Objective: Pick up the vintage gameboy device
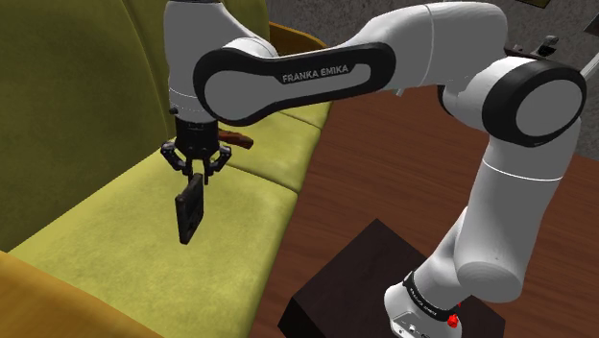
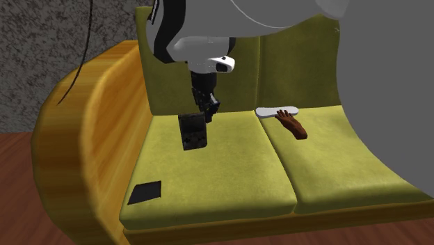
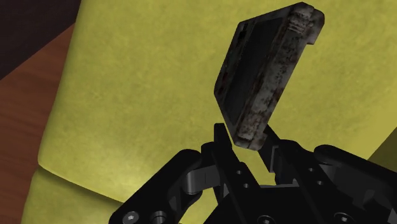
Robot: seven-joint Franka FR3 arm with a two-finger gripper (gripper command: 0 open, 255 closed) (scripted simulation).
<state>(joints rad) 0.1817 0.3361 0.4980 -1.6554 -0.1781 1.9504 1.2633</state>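
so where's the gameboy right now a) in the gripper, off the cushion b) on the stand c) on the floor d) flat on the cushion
a: the gripper clasps one end of the gameboy, which hangs clear above the yellow-green cushion.

The gameboy device (image 3: 267, 76) had a matt grey casing, mottled and pitted with rust-coloured specks. The sofa cushions (image 1: 125, 206) were matt yellow-green cloth with a fine nap. The floor (image 1: 384, 182) was reddish wood, faintly glossy. The gripper (image 3: 245, 135) was matt black.
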